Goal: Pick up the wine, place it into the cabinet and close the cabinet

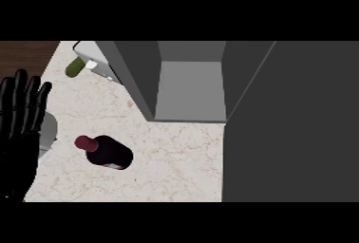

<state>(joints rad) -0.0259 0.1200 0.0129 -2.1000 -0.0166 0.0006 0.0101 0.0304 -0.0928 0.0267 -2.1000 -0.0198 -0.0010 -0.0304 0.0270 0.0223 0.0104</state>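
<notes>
Fingers [24, 102] of left hand [17, 142] straight, holding nothing, left of wine bottle [105, 152].
Bottle upright on surface [168, 161] before open cabinet [189, 90]; likely heavy, smooth, breakable: grasp body, not neck.

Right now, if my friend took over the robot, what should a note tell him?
Left hand: open, fingers up, resting at the view's left edge, holding nothing.
Right hand: not in view.
Wine bottle: standing on the counter, in front of the cabinet, untouched.
Cabinet: door open, inside looks bare.
A green vegetable lies at the back left.
Done: nothing yet.
Left: pick up the wine, put it in the cabinet, close the door.
</notes>
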